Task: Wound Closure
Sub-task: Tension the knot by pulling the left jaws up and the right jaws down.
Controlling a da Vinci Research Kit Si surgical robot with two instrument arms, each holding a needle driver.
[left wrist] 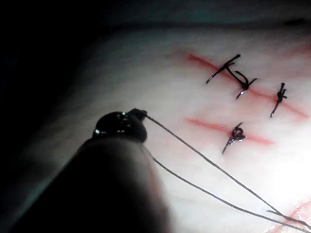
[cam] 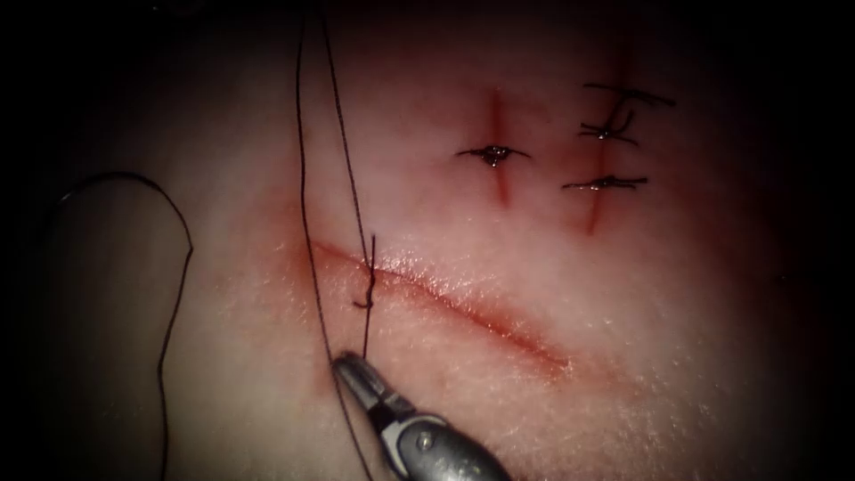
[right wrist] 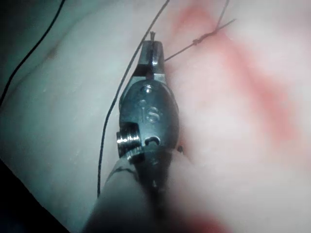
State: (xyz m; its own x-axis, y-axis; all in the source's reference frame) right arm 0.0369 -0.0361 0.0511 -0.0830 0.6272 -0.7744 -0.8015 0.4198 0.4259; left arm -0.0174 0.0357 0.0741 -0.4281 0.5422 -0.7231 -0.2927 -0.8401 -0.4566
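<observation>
Pale pink pork-belly tissue [cam: 623,356] with a long reddish cut [cam: 445,303] running diagonally; 2 shorter cuts above already stitched with dark knots [cam: 492,154]. Grey metal right tool [cam: 352,370], jaws pressed together on the thin black thread [cam: 367,294] just below the cut's left end, beside a small knot [cam: 363,303]. Dark left tool [left wrist: 138,114] holding thread strands; jaw state impossible to tell. Needle position not discernible.

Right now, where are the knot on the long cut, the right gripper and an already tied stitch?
knot [cam: 366,298]: endoscope view, its tangle.
right gripper [cam: 347,367]: endoscope view, tip, shut on thread [cam: 368,330].
tied stitch [cam: 492,154]: endoscope view, its centre.
</observation>
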